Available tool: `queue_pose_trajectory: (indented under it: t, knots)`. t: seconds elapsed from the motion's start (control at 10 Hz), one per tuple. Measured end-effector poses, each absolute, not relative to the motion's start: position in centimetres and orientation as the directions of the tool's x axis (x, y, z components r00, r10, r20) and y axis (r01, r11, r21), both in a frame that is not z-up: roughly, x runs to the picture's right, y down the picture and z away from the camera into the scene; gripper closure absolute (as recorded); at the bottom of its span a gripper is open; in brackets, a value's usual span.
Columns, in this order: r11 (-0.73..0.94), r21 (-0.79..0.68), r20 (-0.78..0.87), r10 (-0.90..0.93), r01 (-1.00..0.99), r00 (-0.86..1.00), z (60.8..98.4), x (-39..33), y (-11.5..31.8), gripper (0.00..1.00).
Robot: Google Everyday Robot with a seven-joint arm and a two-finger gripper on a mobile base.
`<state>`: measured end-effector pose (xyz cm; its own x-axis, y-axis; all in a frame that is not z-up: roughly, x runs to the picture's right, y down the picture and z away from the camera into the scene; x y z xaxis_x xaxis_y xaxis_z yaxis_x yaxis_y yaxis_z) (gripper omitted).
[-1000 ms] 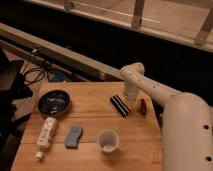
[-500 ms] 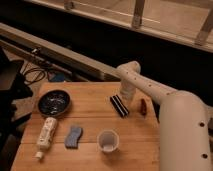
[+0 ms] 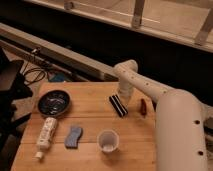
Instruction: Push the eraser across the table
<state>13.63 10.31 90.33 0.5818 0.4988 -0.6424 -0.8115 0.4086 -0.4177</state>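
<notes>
The eraser [image 3: 118, 105], a small black block with thin white stripes, lies on the light wooden table [image 3: 90, 125] right of centre, angled. My gripper [image 3: 124, 101] is at the end of the white arm, down at the table and right against the eraser's far right side. A small dark red object [image 3: 143, 106] lies just to the right of the gripper.
A dark bowl [image 3: 54, 103] sits at the left. A white tube [image 3: 46, 135] lies at the front left. A blue wavy sponge [image 3: 73, 136] and a white cup [image 3: 108, 141] stand near the front. My arm's thick white link [image 3: 179, 130] covers the table's right side.
The arm has swung left and the gripper has come closer against the eraser. The eraser has shifted slightly left and toward the front.
</notes>
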Motion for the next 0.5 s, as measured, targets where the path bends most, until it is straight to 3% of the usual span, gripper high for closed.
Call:
queue_pose_trajectory:
  t: [0.5]
  knots:
    - [0.433, -0.313, -0.666, 0.534, -0.845, 0.520, 91.7, 15.6, 8.0, 1.00]
